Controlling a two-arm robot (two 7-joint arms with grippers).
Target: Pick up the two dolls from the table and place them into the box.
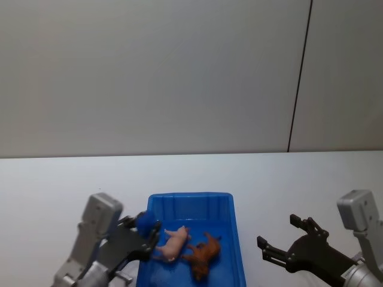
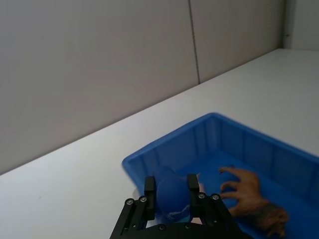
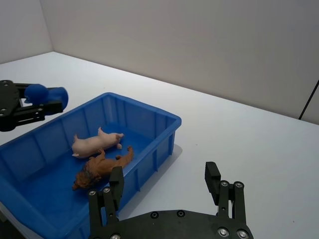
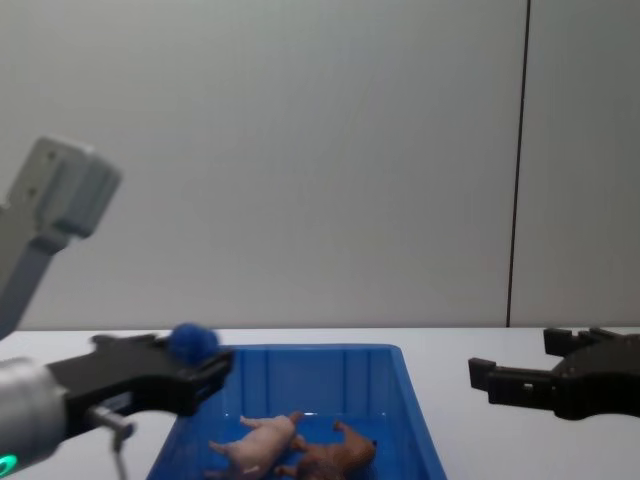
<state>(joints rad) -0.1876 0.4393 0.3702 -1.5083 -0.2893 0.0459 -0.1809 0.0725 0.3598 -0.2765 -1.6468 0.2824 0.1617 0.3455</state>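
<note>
- The pig (image 1: 174, 242) and the lion (image 1: 201, 256) lay side by side, touching, on the floor of the blue box (image 1: 236, 239).
- The left gripper (image 1: 146, 230) hovered over the box's left rim, clamped on a smooth, lobed blue toy (image 1: 145, 222), seemingly about to drop it in.
- The right gripper (image 1: 281, 236) hung spread and empty above the table (image 1: 60, 179), right of the box, apparently idle.

even, soft overhead light, faint shadow beside the box (image 3: 164, 130), no glare, mild softness throughout.
</note>
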